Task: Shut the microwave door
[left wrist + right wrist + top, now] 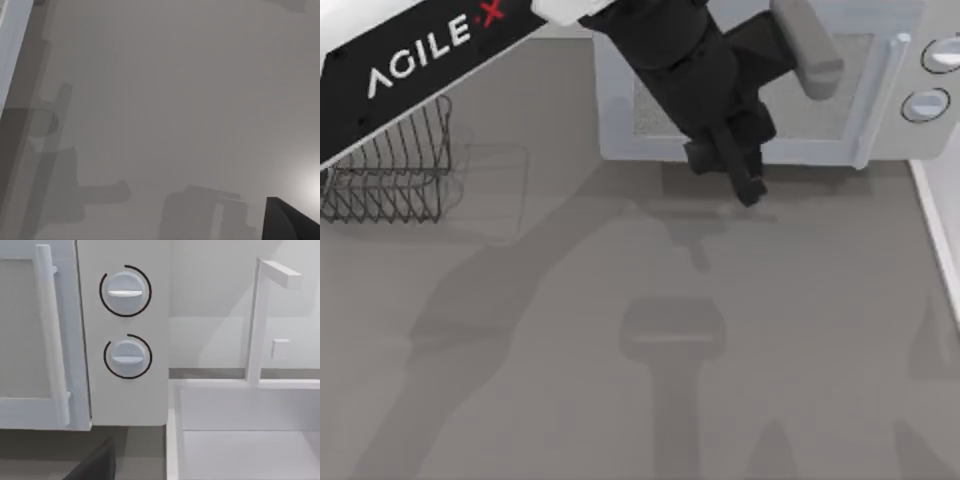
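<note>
Left gripper (738, 172) hangs just before the door (740, 110) (flush against the microwave (125, 390)), fingers nearly together, holding nothing.

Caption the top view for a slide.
Left arm's black gripper hangs before the white microwave's windowed door, apparently flush shut; dark wire rack at table's left.

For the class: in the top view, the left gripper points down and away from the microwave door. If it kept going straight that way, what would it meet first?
Probably the bare grey table: the left gripper aims there, nothing between as far as shown.
</note>
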Controlling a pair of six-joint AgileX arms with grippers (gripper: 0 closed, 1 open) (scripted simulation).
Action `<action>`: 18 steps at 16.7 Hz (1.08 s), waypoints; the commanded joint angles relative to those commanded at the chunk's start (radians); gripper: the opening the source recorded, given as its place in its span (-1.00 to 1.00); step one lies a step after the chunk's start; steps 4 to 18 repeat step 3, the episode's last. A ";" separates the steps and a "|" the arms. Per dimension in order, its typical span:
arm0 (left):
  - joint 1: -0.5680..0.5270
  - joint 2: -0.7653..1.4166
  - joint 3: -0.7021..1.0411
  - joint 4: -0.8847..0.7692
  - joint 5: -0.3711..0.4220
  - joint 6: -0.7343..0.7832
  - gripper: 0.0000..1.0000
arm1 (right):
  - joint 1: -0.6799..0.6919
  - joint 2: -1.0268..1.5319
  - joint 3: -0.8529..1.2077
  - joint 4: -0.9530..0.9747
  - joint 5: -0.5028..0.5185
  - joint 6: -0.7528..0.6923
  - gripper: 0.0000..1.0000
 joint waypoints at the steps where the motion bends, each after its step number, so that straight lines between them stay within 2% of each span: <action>1: 0.001 -0.001 0.018 -0.001 0.000 -0.005 -1.00 | 0.000 0.000 0.000 0.000 0.000 0.000 1.00; 18: 0.002 0.000 0.036 -0.002 -0.001 -0.009 -1.00 | 0.000 0.000 0.000 0.000 0.000 0.000 1.00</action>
